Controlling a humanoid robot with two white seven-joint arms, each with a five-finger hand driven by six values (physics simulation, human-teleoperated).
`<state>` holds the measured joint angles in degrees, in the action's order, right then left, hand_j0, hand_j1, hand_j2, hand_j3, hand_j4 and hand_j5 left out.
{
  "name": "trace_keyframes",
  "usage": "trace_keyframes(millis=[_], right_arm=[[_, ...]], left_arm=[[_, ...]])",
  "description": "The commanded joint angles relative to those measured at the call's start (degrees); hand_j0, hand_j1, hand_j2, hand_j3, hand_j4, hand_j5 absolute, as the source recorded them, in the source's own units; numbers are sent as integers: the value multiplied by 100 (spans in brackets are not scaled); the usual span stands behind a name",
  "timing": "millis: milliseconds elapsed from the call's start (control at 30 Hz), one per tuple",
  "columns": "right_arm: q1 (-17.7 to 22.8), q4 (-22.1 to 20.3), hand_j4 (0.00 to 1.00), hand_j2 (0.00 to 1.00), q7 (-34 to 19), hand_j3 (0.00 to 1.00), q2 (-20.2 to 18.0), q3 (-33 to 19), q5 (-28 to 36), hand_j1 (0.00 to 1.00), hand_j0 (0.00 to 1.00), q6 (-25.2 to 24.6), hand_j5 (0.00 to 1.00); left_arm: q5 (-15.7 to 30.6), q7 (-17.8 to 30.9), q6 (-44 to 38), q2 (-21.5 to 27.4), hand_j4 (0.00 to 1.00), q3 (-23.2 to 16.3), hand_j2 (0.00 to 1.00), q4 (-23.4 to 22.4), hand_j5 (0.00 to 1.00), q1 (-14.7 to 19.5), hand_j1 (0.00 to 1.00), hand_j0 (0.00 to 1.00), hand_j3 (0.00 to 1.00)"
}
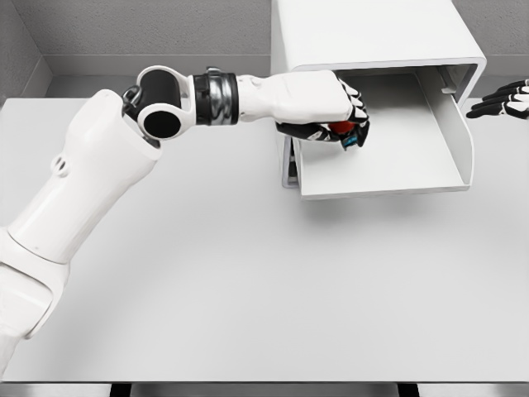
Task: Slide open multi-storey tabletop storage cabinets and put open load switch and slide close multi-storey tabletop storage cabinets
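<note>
A white multi-storey storage cabinet (372,33) stands at the back of the table, and its drawer (397,178) is slid out toward me. My left hand (335,124) reaches over the drawer's left wall, its fingers curled around a small object with red and blue parts, the load switch (343,130), held just inside the drawer. Most of the switch is hidden by the fingers. My right hand (504,99) shows at the right edge beside the cabinet, fingers spread and holding nothing.
The white table (248,289) extends in front of the cabinet, its front edge near the bottom of the view. Grey walls stand behind. My left arm (99,182) crosses the table's left part.
</note>
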<state>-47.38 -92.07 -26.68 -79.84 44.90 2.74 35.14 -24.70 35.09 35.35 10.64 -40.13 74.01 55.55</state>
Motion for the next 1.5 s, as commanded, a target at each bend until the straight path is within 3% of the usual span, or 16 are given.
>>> trace_keyframes(millis=[0, 100, 367, 567, 733, 767, 800, 833, 867, 900, 967, 1100, 1167, 1467], right_arm=[[0, -13, 100, 100, 5, 100, -5, -7, 34, 100, 100, -14, 100], [0, -48, 100, 100, 5, 100, -5, -7, 34, 100, 100, -14, 100], [0, -127, 100, 100, 5, 100, 4, -7, 34, 100, 100, -14, 100], [0, -171, 100, 100, 5, 100, -5, -7, 42, 100, 100, -14, 100], [0, -171, 100, 100, 5, 100, -14, -7, 42, 100, 100, -14, 100], [0, -171, 100, 100, -4, 100, -14, -7, 42, 100, 100, -14, 100], [0, -180, 100, 100, 5, 100, -31, -7, 42, 100, 100, -14, 100], [0, -198, 100, 100, 5, 100, -40, -7, 42, 100, 100, -14, 100], [0, -206, 100, 100, 5, 100, -67, -7, 42, 100, 100, -14, 100], [0, -206, 100, 100, 5, 100, -75, -7, 42, 100, 100, -14, 100], [9, -259, 100, 100, -13, 100, -23, 19, 42, 100, 100, -14, 100], [18, -303, 100, 100, -4, 100, 30, 10, 42, 100, 100, -14, 100], [35, -409, 100, 100, -4, 100, 267, 19, 42, 100, 100, -14, 100], [71, -417, 100, 100, 382, 100, 258, 2, 51, 100, 100, -14, 100]], left_arm=[[-26, -9, -35, -9, 78, 32, 78, -9, 78, -9, 78, 78, 78], [-17, -9, -35, 0, 86, 40, 86, -1, 86, 0, 86, 86, 86], [18, -9, -35, -9, 86, 49, 86, 26, 86, 17, 86, 86, 86], [571, -9, -35, 52, 87, 23, 87, 228, 87, 246, 87, 87, 87], [650, -9, -35, 237, 92, 32, 92, 342, 92, 255, 92, 92, 92], [870, -9, -35, 395, 92, 14, 92, 439, 92, 255, 92, 92, 92], [1256, -9, -35, 711, 100, -21, 100, 711, 100, 290, 100, 100, 100], [1731, -9, -35, 1080, 100, -39, 100, 992, 100, 299, 100, 100, 100], [2223, -9, -35, 1528, 100, -74, 100, 1317, 100, 299, 100, 100, 100], [2838, -9, -35, 2047, 100, -355, 100, 1642, 100, 308, 100, 100, 100], [3428, -9, -35, 2856, 100, -461, 100, 1995, 100, 299, 100, 100, 100], [3797, -9, -35, 3533, 100, -698, 100, 2003, 100, 246, 100, 100, 100], [3797, -9, -35, 3533, 100, -698, 100, 2003, 100, 167, 100, 100, 100], [3780, -9, -35, 3788, 100, -698, 100, 2003, 100, -9, 100, 100, 100]])
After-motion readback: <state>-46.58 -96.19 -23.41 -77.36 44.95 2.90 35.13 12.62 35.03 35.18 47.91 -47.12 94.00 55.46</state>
